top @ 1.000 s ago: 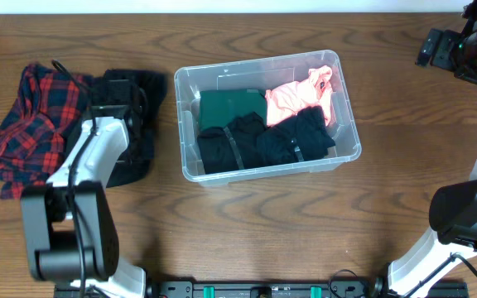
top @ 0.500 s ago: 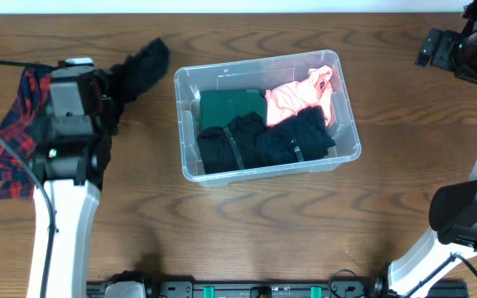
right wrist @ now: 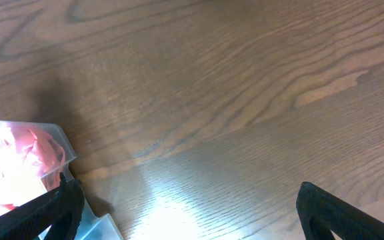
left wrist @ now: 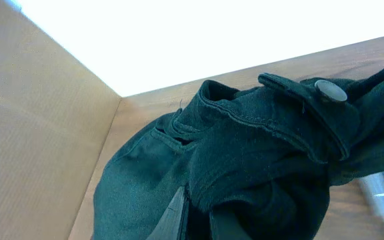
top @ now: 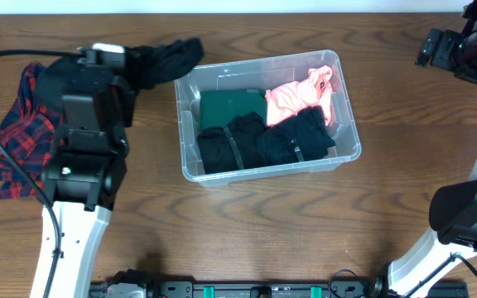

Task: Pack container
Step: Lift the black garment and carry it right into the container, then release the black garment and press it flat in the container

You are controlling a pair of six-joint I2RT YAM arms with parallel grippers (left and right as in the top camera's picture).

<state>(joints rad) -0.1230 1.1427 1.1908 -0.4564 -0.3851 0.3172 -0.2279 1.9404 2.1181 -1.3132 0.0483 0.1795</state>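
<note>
The clear plastic container (top: 350,153) stands mid-table and holds a green garment (top: 230,106), a pink one (top: 292,95) and black clothes (top: 272,141). My left gripper (top: 143,62) is shut on a dark garment (top: 172,58) and holds it in the air just left of the container's far left corner. In the left wrist view the dark garment (left wrist: 259,153), with a button tab, fills the frame around the fingers (left wrist: 195,220). My right gripper (right wrist: 185,207) is open and empty at the far right, over bare wood; the container's corner (right wrist: 62,150) shows at its left.
A red plaid shirt (top: 15,141) lies on the table at the far left, partly under my left arm. The right arm (top: 470,50) stands along the right edge. The table is brown wood (top: 263,223).
My left gripper has lifted the dark garment off the table by the plaid shirt and carried it up, to the container's far left corner. The right arm has not moved.
</note>
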